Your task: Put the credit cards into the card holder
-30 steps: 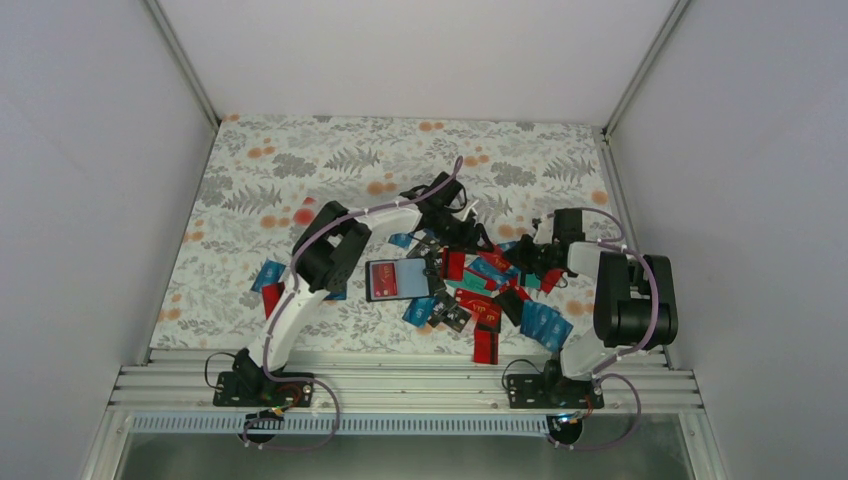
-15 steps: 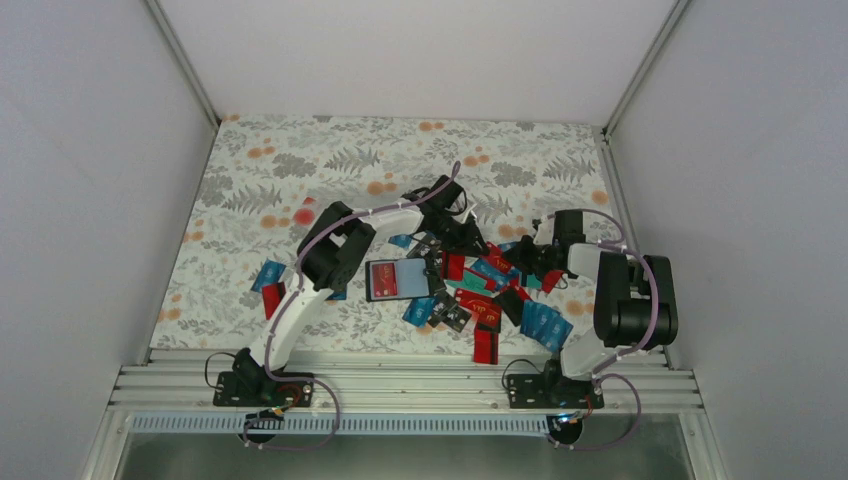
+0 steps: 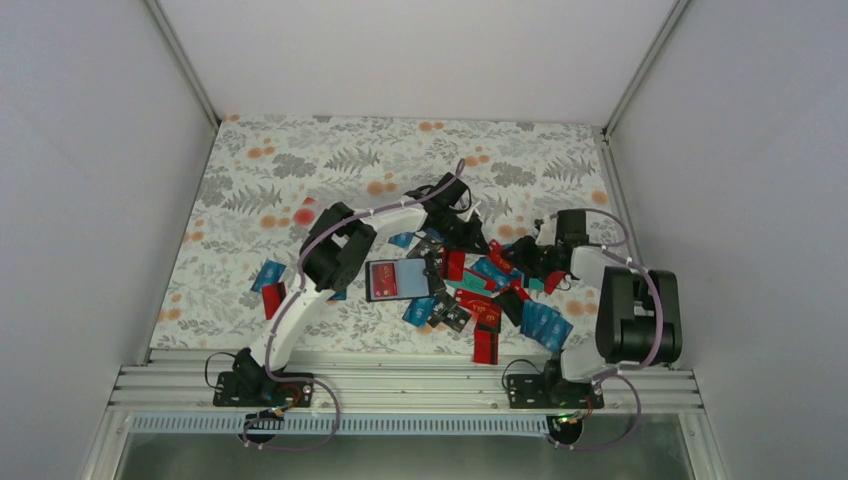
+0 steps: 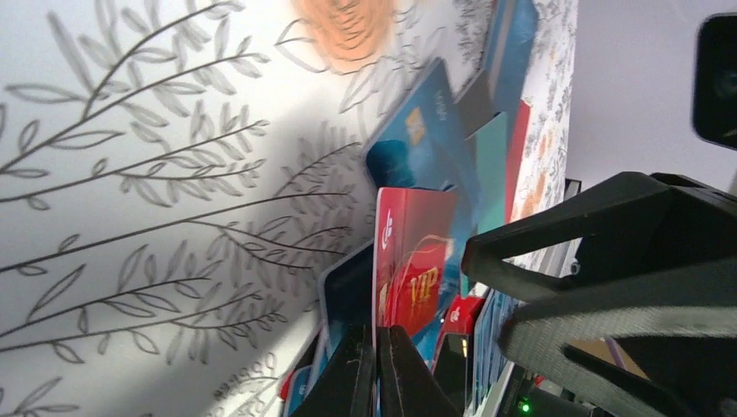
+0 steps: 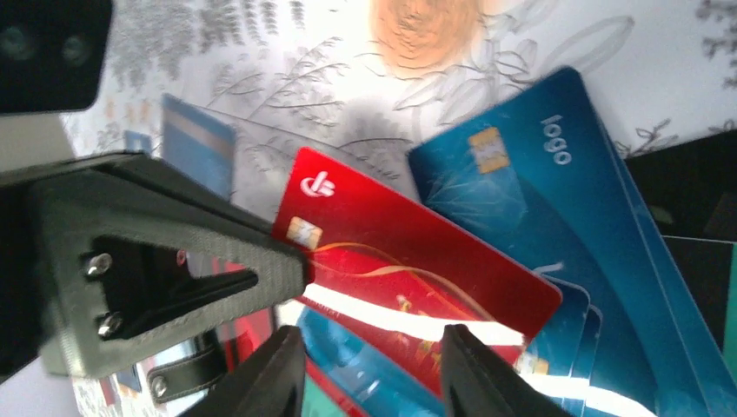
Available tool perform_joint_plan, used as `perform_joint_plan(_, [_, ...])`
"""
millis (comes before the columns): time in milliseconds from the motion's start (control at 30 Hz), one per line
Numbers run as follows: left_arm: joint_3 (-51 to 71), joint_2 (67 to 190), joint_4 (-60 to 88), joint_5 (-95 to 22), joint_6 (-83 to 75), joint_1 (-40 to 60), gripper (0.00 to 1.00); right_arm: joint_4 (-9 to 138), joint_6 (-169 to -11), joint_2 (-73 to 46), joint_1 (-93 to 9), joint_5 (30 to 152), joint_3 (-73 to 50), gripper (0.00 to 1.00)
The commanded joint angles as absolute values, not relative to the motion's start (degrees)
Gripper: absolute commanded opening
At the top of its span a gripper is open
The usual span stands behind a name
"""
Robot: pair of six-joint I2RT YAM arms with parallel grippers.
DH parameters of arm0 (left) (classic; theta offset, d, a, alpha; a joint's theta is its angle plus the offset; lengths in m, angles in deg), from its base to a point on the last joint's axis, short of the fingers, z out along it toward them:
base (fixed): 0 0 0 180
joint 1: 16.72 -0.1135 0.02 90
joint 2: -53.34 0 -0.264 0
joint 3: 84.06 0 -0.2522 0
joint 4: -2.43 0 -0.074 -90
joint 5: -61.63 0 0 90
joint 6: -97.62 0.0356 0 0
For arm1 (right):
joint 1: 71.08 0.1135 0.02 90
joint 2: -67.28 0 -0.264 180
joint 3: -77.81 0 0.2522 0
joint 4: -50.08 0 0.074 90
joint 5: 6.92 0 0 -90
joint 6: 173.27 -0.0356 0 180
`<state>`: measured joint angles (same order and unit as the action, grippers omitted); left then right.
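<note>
**Red card (image 4: 413,261) pinched on the left, holder (image 3: 398,279) beside the heap**

Top view: a floral cloth (image 3: 300,160) lies under everything. The cards (image 3: 480,305), blue, red, teal and black, form a loose heap at the middle, with one blue and one red card apart at the left. The holder lies flat at the heap's left edge. Its top shows a red strip and a pale panel; whether that is a card inside cannot be told. The left gripper (image 3: 470,240) reaches over the heap's far side. The right gripper (image 3: 515,262) points at it from the right, and the two are close together. Little print can be read from up here.

Left wrist: the fingers (image 4: 348,373) are pressed together on the near edge of the red card. It bears a white swirl mark and "VIP" in gold. More cards lie under and beside it on the cloth.

Right wrist: the fingers (image 5: 269,373) stand partly open and grip nothing. The red card's (image 5: 417,261) lower edge runs between them; whether a pad touches it cannot be told. The left gripper's black finger meets that card's corner by the chip. Next to it lies a blue card (image 5: 539,200) with a gold chip and "logo" in white.
</note>
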<state>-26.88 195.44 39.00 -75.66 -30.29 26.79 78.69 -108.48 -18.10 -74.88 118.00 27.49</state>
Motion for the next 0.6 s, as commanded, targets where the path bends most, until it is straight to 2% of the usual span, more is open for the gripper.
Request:
perform_joint_plan(0, [-30.5, 190.4, 47.0, -74.4, -23.2, 25.7, 0.02, 84.3, -108.0, -10.9, -74.9, 117.7, 23.7, 0.48])
perform_joint_plan(133, [-28.6, 185.1, 51.0, -74.5, -17.9, 23.5, 0.03, 86.8, -107.8, -5.9, -74.9, 120.2, 20.7, 0.69])
perform_joint_plan(233, [-26.8, 180.4, 54.7, -75.3, -13.2, 21.9, 0.02, 87.5, -107.5, -3.4, -74.4, 122.8, 18.9, 0.77])
perform_joint_plan(567, [-12.3, 164.6, 62.6, -79.4, 1.9, 18.1, 0.03, 85.0, -105.6, -2.5, -67.4, 135.8, 17.4, 0.79])
